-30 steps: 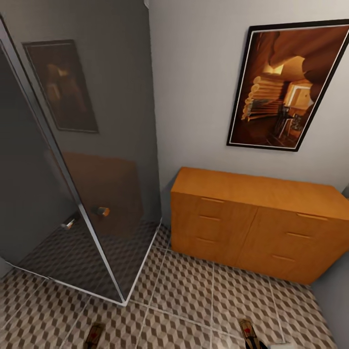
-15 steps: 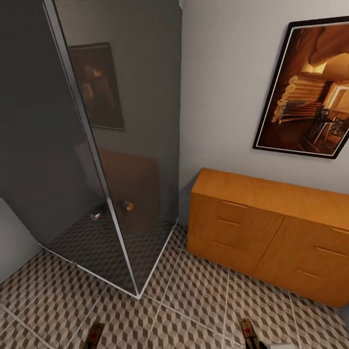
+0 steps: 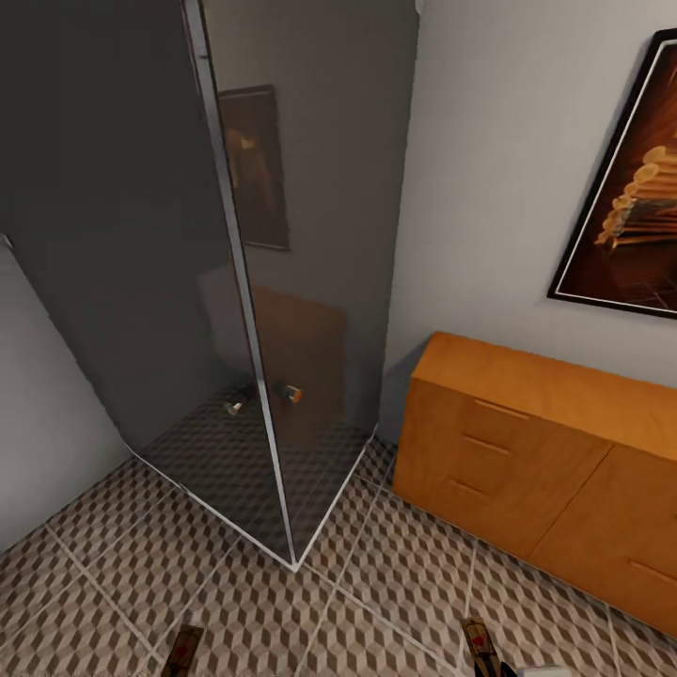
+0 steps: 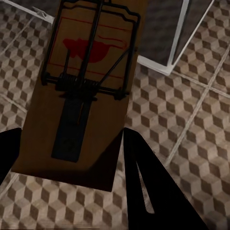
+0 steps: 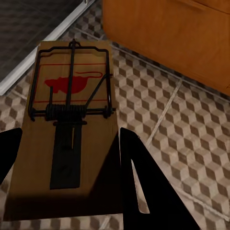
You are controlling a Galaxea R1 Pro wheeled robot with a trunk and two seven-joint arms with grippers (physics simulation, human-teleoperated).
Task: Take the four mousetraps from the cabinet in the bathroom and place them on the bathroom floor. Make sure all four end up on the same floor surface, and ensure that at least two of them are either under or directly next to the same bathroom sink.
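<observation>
My left gripper [image 4: 67, 163] is shut on a brown wooden mousetrap [image 4: 84, 86] with dark wire and a red spot, held above the cube-patterned bathroom floor [image 4: 191, 115]. My right gripper [image 5: 64, 163] is shut on a second mousetrap [image 5: 67, 120] over the same tiles [image 5: 167, 129]. Both traps' tips peek in at the head view's lower edge, the left trap [image 3: 182, 651] and the right trap [image 3: 480, 647]. The orange-brown cabinet [image 3: 536, 451] stands against the wall at the right, its drawers closed.
A dark glass shower enclosure [image 3: 235, 282] with a metal frame and small knobs [image 3: 291, 395] juts out at the left and centre. A framed picture [image 3: 630, 207] hangs above the cabinet. A pale wall [image 3: 47, 414] borders the far left.
The whole head view has shifted: shower and cabinet slide to the right in the picture, so the camera has turned left. Both traps stay held at the lower edge.
</observation>
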